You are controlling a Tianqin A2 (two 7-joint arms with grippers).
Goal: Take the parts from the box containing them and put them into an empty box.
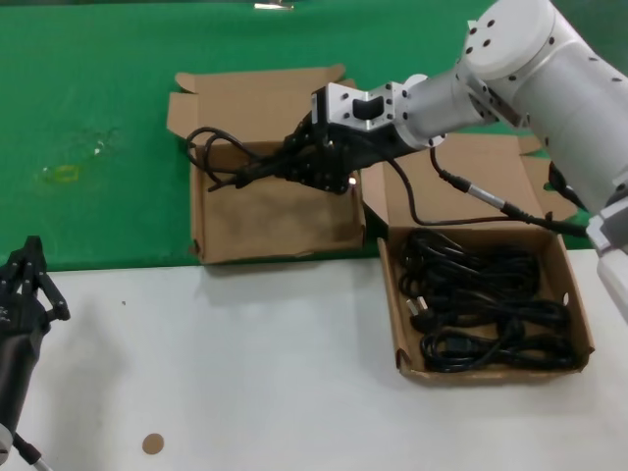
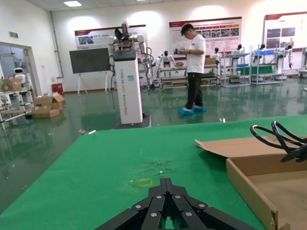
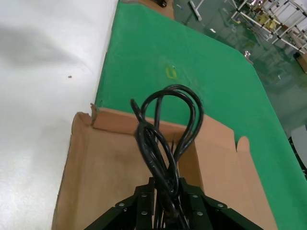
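The empty box (image 1: 285, 211) lies open on the green mat, left of the box containing the parts (image 1: 491, 374), which holds several coiled black power cords (image 1: 481, 304). My right gripper (image 1: 299, 165) reaches over the empty box, shut on one coiled cord (image 1: 211, 157) whose loops hang out over the box's far left corner. In the right wrist view that cord (image 3: 165, 124) runs out of the shut gripper (image 3: 165, 194) above the box floor (image 3: 110, 167). My left gripper (image 1: 27, 270) is parked at the near left over the white table, shut and holding nothing (image 2: 166, 182).
The robot's own cable (image 1: 471, 191) hangs across the full box's raised lid (image 1: 491, 162). A small brown disc (image 1: 152, 444) lies on the white table (image 1: 245, 353). The left wrist view shows the empty box's wall (image 2: 249, 189), the held cord's loops (image 2: 278, 136) and a person (image 2: 194, 69) far behind.
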